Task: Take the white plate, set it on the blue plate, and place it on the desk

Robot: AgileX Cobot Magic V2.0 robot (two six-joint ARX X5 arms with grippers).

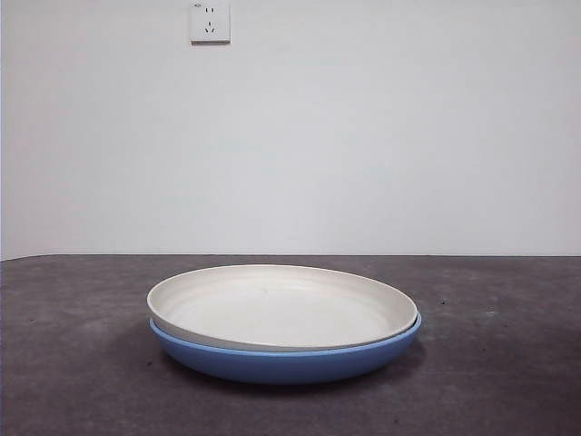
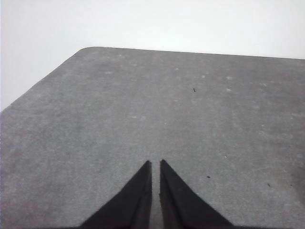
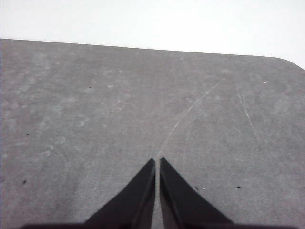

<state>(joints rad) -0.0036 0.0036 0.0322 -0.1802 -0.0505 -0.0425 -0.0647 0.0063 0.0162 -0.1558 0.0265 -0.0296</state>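
The white plate rests inside the blue plate, and the stack sits on the dark speckled desk in the middle of the front view. Neither arm shows in the front view. My left gripper is shut and empty above bare desk. My right gripper is shut and empty above bare desk. Neither wrist view shows the plates.
A white wall with a power socket stands behind the desk. A rounded corner of the desk shows in the left wrist view and another rounded corner in the right wrist view.
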